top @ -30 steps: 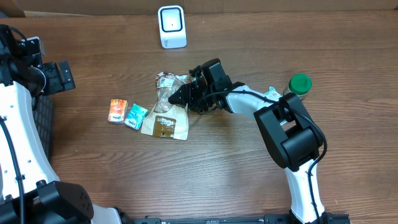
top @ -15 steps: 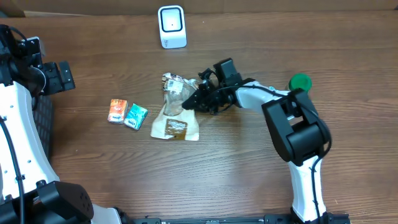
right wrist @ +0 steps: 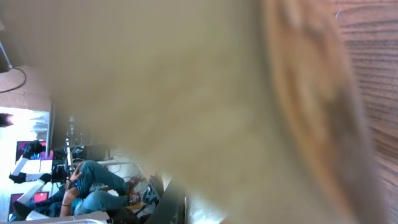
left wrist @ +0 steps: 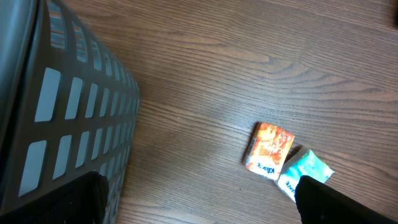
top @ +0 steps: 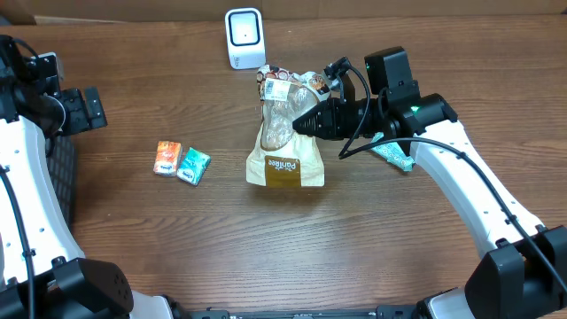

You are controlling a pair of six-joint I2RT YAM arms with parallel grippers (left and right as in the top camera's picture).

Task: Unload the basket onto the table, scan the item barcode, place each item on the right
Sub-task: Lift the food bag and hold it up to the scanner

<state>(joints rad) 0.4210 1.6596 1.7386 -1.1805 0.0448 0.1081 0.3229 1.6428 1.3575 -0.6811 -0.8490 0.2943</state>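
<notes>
Clamped on the bread bag (top: 282,146), the right gripper (top: 306,122) is seen with its jaws closed tight on the bag's crumpled right side. The bag is held near the middle of the table (top: 177,248), just on the near side of the scanner (top: 244,37) and slightly to its right. A white label (top: 276,87) is carried at the bag's far end. In the right wrist view mostly a blurred tan surface is shown, close against the lens. The bag is judged to be light, soft and crinkly, with slick film that could slip or twist under a pinch. A hold on gathered film near the label end would be steadier than one on the clear window. The left gripper (top: 87,108) is parked wide open at the left edge, nothing in it, well apart from the orange packet (top: 166,158) and the teal packet (top: 193,165).
</notes>
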